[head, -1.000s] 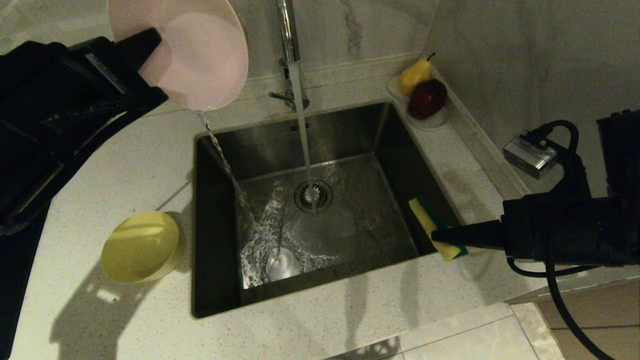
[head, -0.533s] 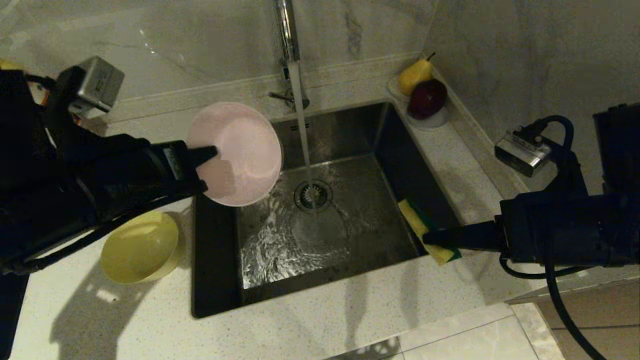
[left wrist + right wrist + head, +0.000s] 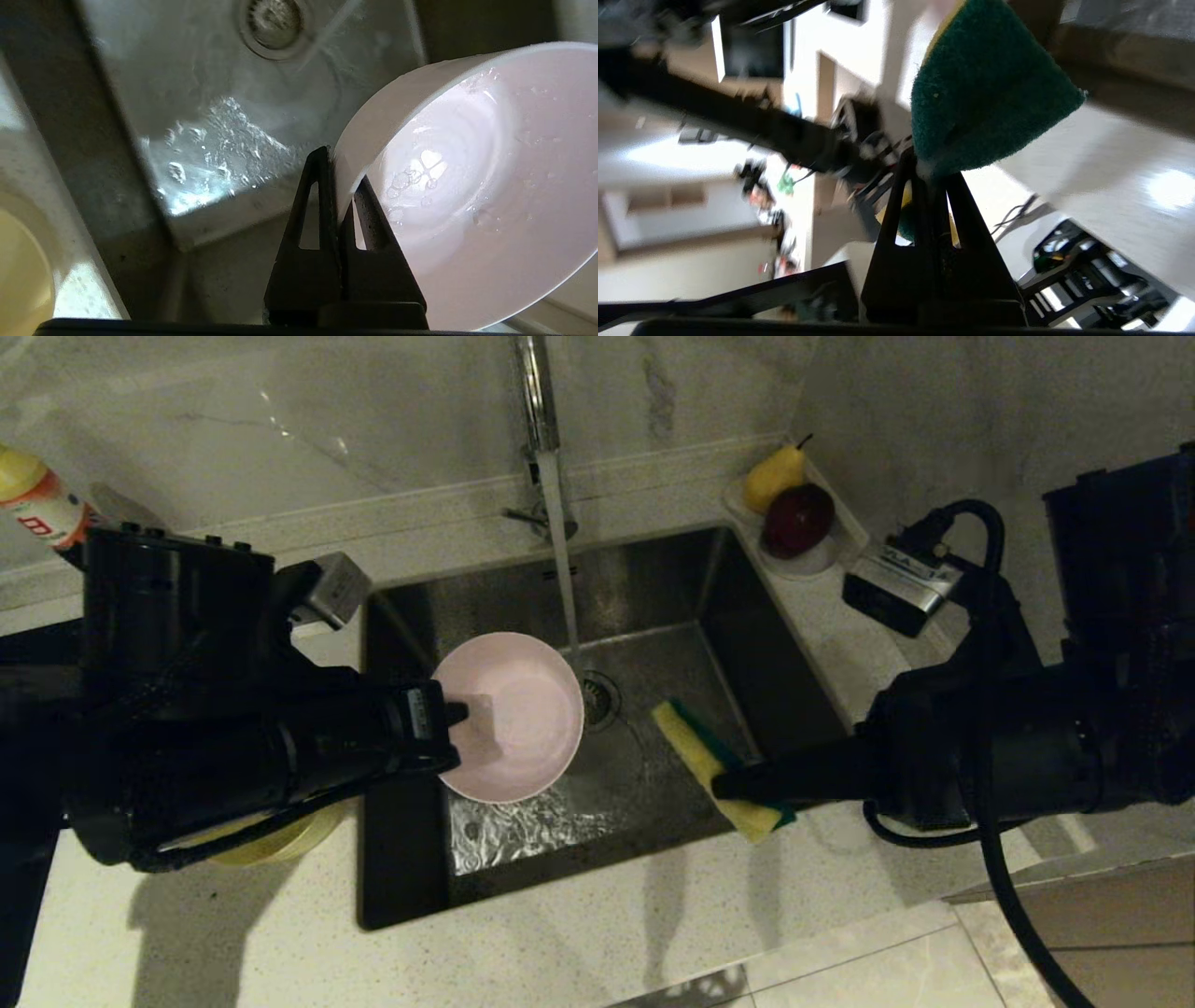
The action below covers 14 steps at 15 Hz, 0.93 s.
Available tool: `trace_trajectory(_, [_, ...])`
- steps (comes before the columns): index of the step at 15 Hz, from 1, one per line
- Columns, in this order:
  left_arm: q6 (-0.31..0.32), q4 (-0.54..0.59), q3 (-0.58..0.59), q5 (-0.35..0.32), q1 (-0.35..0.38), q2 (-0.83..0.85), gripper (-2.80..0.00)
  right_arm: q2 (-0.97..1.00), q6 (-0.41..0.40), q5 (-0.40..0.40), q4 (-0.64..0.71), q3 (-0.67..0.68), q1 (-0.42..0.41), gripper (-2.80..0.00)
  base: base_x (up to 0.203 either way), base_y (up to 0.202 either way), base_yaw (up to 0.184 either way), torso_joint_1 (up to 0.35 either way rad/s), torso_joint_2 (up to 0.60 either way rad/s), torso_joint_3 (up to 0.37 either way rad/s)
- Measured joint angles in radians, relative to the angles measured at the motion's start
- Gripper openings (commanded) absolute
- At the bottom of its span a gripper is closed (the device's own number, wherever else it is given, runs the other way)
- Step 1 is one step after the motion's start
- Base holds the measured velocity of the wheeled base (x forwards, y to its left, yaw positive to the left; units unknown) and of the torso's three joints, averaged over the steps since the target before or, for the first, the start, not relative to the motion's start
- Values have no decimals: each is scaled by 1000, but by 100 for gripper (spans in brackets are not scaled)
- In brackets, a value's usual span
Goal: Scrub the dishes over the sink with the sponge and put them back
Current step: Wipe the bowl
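At 9 o'clock in the head view, the left gripper (image 3: pixel 455 714) pinches the rim of the pale pink round matte plastic bowl (image 3: pixel 518 714); the left wrist view shows the fingers (image 3: pixel 322 186) pressed together on the bowl wall, one inside and one outside. The bowl is held over the left half of the large square brushed stainless-steel sink (image 3: pixel 653 588), cavity facing up, with water droplets on its inner surface. Below the left arm, at 8 o'clock, the yellow round plastic bowl (image 3: pixel 271 835) rests on the pale speckled countertop (image 3: pixel 607 933), mostly hidden by the arm.

At 12 o'clock, the tall chrome tap (image 3: pixel 534 392) runs a stream of water that falls just beside the pink bowl's far rim toward the round drain strainer (image 3: pixel 602 700), which the bowl partly covers.

At 3 o'clock, the right gripper (image 3: pixel 724 786) is clamped on the small rectangular sponge with a yellow foam body and dark green scouring face (image 3: pixel 714 767), held over the right half of the sink, apart from the pink bowl. At 1 o'clock, a small white dish (image 3: pixel 812 560) bearing a yellow pear (image 3: pixel 773 476) and a dark red apple (image 3: pixel 798 518) sits on the counter corner.
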Motion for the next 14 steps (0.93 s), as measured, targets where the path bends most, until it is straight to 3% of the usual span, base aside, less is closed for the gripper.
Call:
trace_trajectory(3, [26, -95, -8, 154, -66, 43, -280, 41, -1, -2, -1, -33, 88, -280, 0, 0, 0, 0, 0, 0])
trace_trajectory(8, [108, -295, 16, 290, -111, 117, -280, 136, -2, -8, -6, -77, 116, -280, 0, 0, 0, 0, 0, 0])
trace_trajectory(11, [179, -462, 75, 312, -137, 149, -280, 181, -1, -7, -6, -105, 115, -280, 0, 0, 0, 0, 0, 0])
trace_trajectory(14, [197, -555, 127, 306, -149, 160, -280, 219, 2, -6, -7, -129, 111, -280, 0, 0, 0, 0, 0, 0])
